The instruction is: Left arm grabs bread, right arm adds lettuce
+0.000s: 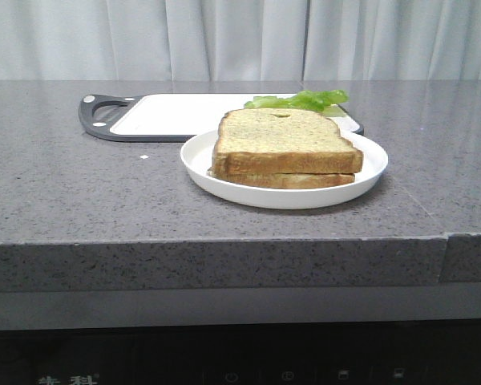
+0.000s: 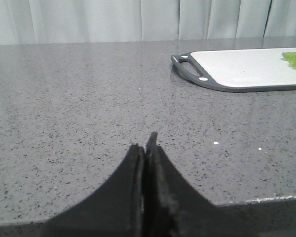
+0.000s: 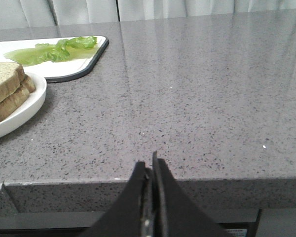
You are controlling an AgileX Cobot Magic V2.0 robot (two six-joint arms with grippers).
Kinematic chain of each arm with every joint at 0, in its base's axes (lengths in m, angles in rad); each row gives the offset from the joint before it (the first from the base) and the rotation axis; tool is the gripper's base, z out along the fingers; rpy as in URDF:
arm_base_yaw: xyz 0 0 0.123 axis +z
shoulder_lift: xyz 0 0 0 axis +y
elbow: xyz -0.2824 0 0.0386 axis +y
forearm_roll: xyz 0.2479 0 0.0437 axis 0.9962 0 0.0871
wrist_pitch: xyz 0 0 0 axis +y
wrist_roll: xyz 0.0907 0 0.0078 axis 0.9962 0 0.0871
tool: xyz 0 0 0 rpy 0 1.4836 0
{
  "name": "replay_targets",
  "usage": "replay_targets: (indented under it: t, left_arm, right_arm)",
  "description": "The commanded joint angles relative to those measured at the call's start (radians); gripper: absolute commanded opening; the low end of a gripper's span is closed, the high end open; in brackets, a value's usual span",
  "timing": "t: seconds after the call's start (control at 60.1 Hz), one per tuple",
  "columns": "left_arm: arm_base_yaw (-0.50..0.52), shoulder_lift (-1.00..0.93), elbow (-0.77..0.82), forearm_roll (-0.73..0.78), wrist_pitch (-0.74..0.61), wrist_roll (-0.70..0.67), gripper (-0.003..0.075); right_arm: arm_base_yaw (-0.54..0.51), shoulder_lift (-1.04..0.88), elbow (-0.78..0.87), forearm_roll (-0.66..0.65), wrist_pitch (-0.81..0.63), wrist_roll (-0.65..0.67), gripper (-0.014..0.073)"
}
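The bench (image 1: 80,184) is grey stone speckled dark and white. The cutting board (image 1: 176,115) is white with a charcoal rim and handle. The plate (image 1: 369,172) is plain white. The bread (image 1: 280,132) has a tan speckled face and golden-brown crust. The lettuce (image 1: 301,100) is bright green.

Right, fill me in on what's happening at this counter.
Nothing is being handled yet. Two tan speckled bread slices sit stacked on a round white plate, the thicker top slice over a thinner one. The ruffled green lettuce leaf lies on the white cutting board with a dark rim behind the plate. The left claw and right claw both hang shut at the near edge of the grey stone counter, holding nothing.
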Motion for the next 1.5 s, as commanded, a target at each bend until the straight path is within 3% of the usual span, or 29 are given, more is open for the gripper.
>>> replay_targets:
  t: [0.0,1.114,1.331,1.48]
  left_arm:
    - [0.001,-0.018,0.006,-0.007,-0.091,-0.009,-0.0021]
    - [0.008,-0.018,0.006,-0.007,-0.091,-0.009,-0.0021]
    - [0.008,-0.018,-0.031,-0.036,-0.290,-0.009,-0.0021]
    - [0.008,0.037,-0.200,-0.033,-0.143,-0.011,-0.0021]
  right_arm:
    - [-0.006,-0.023,-0.002,-0.013,-0.075,-0.004,-0.0069]
    - [-0.006,-0.023,-0.002,-0.013,-0.075,-0.004,-0.0069]
    - [-0.005,-0.023,-0.003,-0.009,-0.113,-0.003,-0.0069]
    - [-0.005,-0.023,-0.060,0.029,-0.172,-0.002,-0.0069]
